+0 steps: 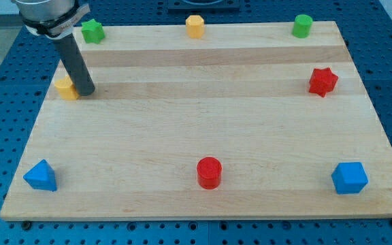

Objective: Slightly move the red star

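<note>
The red star [322,81] lies near the right edge of the wooden board [196,129], in its upper part. My tip [86,90] rests on the board at the far left, right beside a yellow block [66,88] whose shape is partly hidden by the rod. The tip is far to the left of the red star, almost the whole board's width away.
A green star [92,30], a yellow hexagonal block [194,26] and a green cylinder [302,26] line the top edge. A blue triangular block [41,175], a red cylinder [209,172] and a blue cube-like block [349,177] line the bottom.
</note>
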`<state>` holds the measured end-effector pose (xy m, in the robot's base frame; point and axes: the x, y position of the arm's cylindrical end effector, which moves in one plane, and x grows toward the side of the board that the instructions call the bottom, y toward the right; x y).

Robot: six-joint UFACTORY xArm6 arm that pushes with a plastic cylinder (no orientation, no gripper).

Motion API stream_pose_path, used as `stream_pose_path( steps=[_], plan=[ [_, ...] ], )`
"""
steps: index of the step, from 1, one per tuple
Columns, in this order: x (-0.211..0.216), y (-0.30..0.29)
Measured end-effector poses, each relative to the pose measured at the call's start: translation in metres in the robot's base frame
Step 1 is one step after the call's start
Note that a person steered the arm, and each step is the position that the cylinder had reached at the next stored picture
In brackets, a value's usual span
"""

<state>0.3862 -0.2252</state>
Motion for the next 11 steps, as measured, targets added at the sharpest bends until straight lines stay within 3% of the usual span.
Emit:
stream_pose_path(
  steps=[1,3,5,6,11],
  plan=[
    [0.000,0.027],
    [0.000,0.187],
    [-0.053,0.324],
    [-0.053,0.384],
    [-0.024,0.431]
  ],
)
